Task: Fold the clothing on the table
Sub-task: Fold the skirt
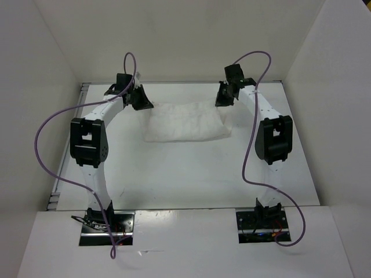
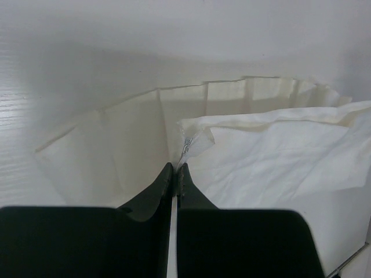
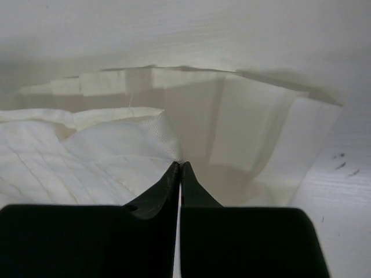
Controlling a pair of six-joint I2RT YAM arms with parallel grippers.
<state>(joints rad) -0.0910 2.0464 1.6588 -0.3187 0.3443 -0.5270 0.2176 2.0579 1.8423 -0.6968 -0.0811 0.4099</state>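
Left gripper (image 2: 175, 169): jaws pressed together, a sliver of white cloth and a small label pinched at the tips, so it grips the clothing (image 1: 185, 123) by an edge. Right gripper (image 3: 178, 166): jaws likewise closed, the woven corner of the cloth meeting the tips; a pinch on that corner, by my judgement. Clothing lies in the upper middle of the overhead frame, on the far part of the table (image 1: 185, 179), spread as a wide band between the two grippers, one at each upper corner. Both wrist views show a raised upper layer at the fingertips and a flatter, creased layer behind and below it. Likely reason for the twin corner hold: keeps the edge taut and level so one layer can be carried over the other as a fold. Pose: both arms reach far forward from their bases at the bottom of the frame, elbows bowed outward to the frame's sides, wrists turned inward toward the cloth, roughly mirrored. Purple cables (image 1: 49, 124) loop clear of the fabric.
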